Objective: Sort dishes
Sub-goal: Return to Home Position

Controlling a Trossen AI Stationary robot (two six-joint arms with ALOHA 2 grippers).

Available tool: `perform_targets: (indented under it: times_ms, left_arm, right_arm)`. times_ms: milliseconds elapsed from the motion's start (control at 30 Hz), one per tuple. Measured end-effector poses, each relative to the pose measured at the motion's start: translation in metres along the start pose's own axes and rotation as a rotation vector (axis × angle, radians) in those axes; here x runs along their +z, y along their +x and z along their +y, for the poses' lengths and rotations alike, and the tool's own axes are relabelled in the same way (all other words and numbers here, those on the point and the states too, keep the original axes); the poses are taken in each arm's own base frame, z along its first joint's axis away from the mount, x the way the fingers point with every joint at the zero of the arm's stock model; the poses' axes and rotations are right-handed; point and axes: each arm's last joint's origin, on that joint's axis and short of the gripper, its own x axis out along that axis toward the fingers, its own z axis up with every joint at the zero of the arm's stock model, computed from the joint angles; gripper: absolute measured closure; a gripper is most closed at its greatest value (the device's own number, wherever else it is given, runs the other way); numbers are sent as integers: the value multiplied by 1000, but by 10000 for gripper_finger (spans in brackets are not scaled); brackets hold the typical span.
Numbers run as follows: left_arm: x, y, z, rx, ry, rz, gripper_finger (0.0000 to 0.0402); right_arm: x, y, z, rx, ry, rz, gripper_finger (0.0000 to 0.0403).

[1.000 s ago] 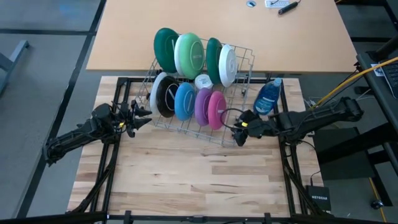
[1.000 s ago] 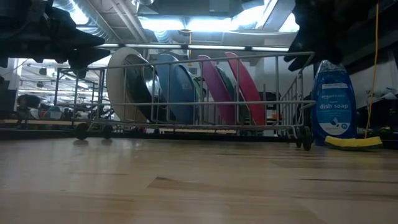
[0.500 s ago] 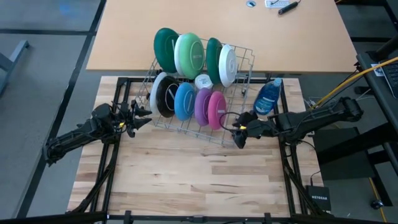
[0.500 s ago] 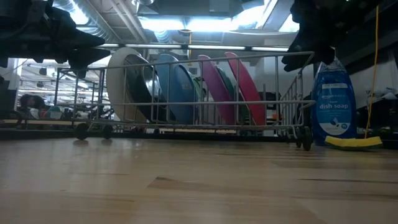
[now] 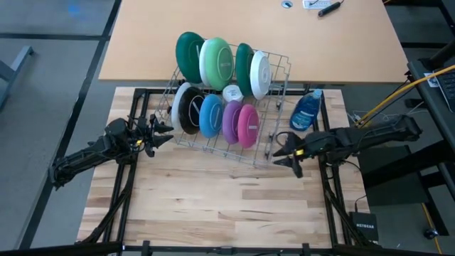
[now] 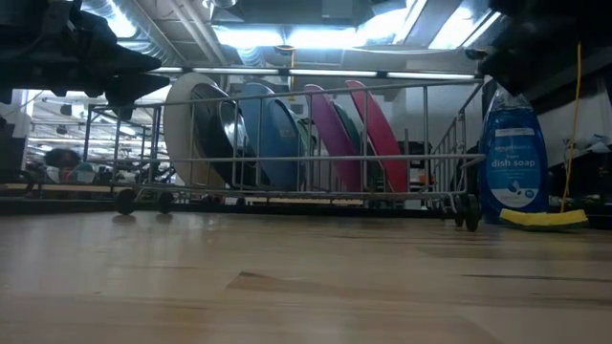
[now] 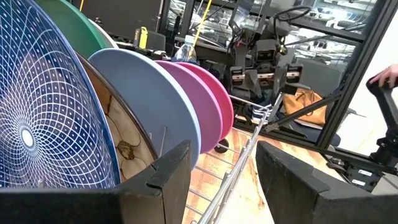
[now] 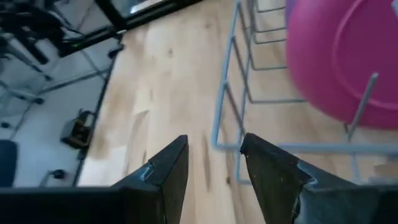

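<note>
A wire dish rack [image 5: 283, 84] stands on the wooden table. Upright in its far row are dark green [image 5: 188, 57], light green [image 5: 217, 62] and white [image 5: 259, 73] plates. In its near row are black-and-white [image 5: 188, 110], blue [image 5: 211, 115], purple [image 5: 231, 119] and pink [image 5: 247, 126] plates. My left gripper [image 5: 161, 134] is open and empty at the rack's left end, facing the black-and-white plate [image 7: 43, 106]. My right gripper [image 5: 284, 155] is open and empty just off the rack's near right corner [image 8: 215, 144]; the pink plate [image 8: 336, 62] lies beyond it.
A blue soap bottle [image 5: 307, 110] stands right of the rack, with a yellow sponge [image 6: 545, 218] beside it. A small white round thing [image 5: 232, 92] sits in the rack's middle. Bare wood [image 5: 213, 192] lies toward the table's near edge. A tan table [image 5: 249, 21] stands behind.
My right gripper has drawn back from the rack toward the table's right edge, still open, and has turned about its own axis. In the low view it has moved right, away from the rack's end. The dishes and rack have kept still.
</note>
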Motion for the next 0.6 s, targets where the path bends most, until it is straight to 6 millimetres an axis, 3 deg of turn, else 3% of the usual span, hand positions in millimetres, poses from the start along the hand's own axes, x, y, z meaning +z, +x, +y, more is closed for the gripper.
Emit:
perform_targets:
  times_ms: [300, 600]
  left_arm:
    - [0, 0, 0, 0, 0, 0, 231]
    - [0, 0, 0, 0, 0, 0, 231]
  right_arm:
    - [-33, -28, -15, 60, 3, -86, 240]
    - [-42, -46, -19, 97, 4, -169, 240]
